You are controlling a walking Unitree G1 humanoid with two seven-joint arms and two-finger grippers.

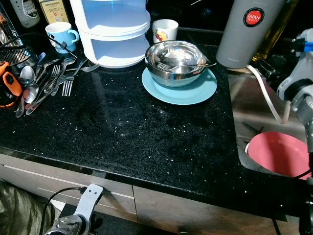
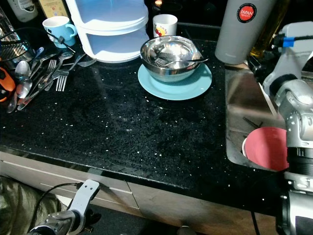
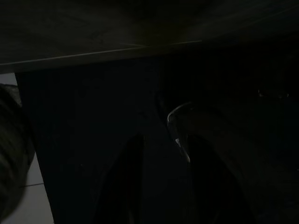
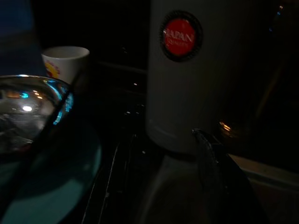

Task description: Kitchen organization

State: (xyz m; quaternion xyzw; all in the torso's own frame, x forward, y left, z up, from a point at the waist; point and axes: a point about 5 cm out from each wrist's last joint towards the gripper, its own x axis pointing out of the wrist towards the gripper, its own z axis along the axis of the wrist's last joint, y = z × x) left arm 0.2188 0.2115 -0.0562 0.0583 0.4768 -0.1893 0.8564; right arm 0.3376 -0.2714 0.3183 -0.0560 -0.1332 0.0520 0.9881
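Note:
A steel bowl (image 1: 173, 61) with a fork (image 1: 168, 64) in it sits on a teal plate (image 1: 195, 90) at the back of the black counter (image 1: 122, 127). A pile of loose cutlery (image 1: 46, 81) lies at the far left. My right arm (image 1: 298, 93) reaches over the sink (image 1: 244, 112). In the right wrist view my right gripper (image 4: 163, 184) is open and holds nothing, pointing at the base of a grey thermos (image 4: 196, 70). My left arm (image 1: 80, 210) hangs below the counter edge. Its gripper (image 3: 161, 186) shows as two dark fingers set apart.
A white tiered plastic container (image 1: 115, 34), a blue mug (image 1: 59, 35) and a white cup (image 1: 165, 30) stand along the back. The thermos (image 1: 247, 34) stands by the sink, where a pink bowl (image 1: 279, 154) and a white hose (image 1: 266, 93) lie. An orange tool (image 1: 9, 81) lies far left.

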